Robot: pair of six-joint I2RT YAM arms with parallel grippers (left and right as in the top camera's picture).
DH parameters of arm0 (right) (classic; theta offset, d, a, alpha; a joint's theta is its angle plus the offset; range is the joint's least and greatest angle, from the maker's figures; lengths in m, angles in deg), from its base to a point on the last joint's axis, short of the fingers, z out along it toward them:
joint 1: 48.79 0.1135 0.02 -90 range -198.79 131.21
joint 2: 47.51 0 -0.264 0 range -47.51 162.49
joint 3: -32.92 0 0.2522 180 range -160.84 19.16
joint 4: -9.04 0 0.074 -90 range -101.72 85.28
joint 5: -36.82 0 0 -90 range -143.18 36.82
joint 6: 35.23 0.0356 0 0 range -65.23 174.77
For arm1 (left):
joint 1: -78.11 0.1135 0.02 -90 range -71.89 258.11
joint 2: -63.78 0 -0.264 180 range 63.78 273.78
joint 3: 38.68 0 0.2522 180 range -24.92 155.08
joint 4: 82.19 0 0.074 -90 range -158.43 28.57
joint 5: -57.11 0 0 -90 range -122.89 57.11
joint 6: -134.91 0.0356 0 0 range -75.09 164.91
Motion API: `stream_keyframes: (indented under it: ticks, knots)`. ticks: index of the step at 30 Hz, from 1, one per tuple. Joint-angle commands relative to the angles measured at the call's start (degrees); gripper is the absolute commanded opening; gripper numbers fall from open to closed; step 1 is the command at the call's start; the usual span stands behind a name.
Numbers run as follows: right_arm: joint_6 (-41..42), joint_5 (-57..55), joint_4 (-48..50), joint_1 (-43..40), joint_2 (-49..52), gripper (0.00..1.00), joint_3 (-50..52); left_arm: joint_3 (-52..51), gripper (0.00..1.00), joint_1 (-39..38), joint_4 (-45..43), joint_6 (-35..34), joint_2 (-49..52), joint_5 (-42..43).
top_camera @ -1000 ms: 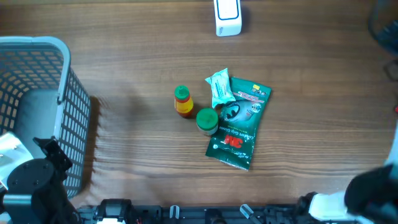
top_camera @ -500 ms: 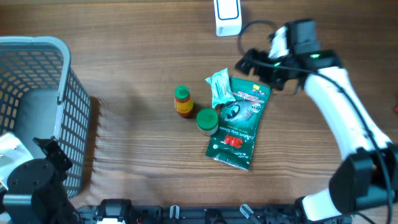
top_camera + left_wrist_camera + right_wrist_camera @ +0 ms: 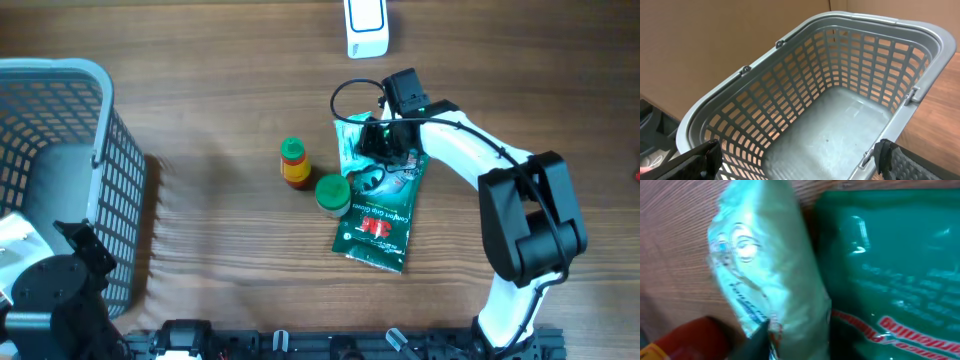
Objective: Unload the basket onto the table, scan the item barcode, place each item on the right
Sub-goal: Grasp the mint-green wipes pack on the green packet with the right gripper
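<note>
**Right end effector on the pale packet; grip unconfirmed**

The pale green packet (image 3: 349, 150) lies mid-bench, its long axis running far to near with a slight lean. Its right edge overlaps the far left corner of the green 3M pouch (image 3: 375, 215). The right end effector (image 3: 378, 140) sits directly over that overlap, so the packet is just beneath it and a little to its left. The right arm is by far the nearer one.

In the right wrist view the packet (image 3: 765, 270) lies left of centre, with only a dark sliver of one finger (image 3: 757, 342) showing at the bottom edge. I cannot tell whether the jaws have clamped on the packet or merely rest against it.

No barcode is legible in any view, and the print on the packet is blurred. The white device (image 3: 366, 27) at the far edge, probably the scanner, lies beyond the packet and is cut off by the frame.

At the far left, the left end effector (image 3: 797, 160) hangs over the grey basket (image 3: 95, 75) with its fingers spread wide and holding nothing.
</note>
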Motion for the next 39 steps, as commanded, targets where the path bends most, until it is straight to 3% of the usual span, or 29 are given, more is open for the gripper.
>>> stream_keyframes:
  ticks: [1, 5, 9, 12, 26, 31, 32, 39]
  knots:
    - [1.42, 1.92, -0.9, -0.61, 1.64, 0.04, 0.59, 0.33, 1.0, 0.48, -0.15, 0.42, -0.04, -0.72]
    - [1.57, 5.27, -4.83, -3.37, -9.25, 0.04, 0.59, 0.33, 1.0, 0.48, -0.15, 0.42, -0.04, -0.72]
    - [14.75, -4.42, -20.31, -3.37, -27.3, 0.04, 0.61, 0.33, 1.0, 0.48, -0.15, 0.42, -0.04, -0.72]
    - [19.5, -5.29, -25.2, -3.32, -33.51, 0.04, 0.61, 0.33, 1.0, 0.48, -0.15, 0.42, -0.04, -0.7]
    - [20.24, -5.16, -26.21, -3.32, -34.07, 0.04, 0.61, 0.33, 1.0, 0.48, -0.15, 0.42, -0.02, -0.7]
    - [52.48, 8.33, -25.53, -3.32, -34.07, 0.04, 0.61, 0.33, 1.0, 0.48, -0.15, 0.42, -0.04, -0.72]
    - [65.0, 15.52, -24.06, -3.32, -34.05, 0.04, 0.61, 0.33, 1.0, 0.48, -0.15, 0.42, -0.02, -0.72]
    - [76.17, 25.24, -18.75, -3.32, -34.03, 0.04, 0.61, 0.33, 1.0, 0.48, -0.15, 0.42, -0.04, -0.72]
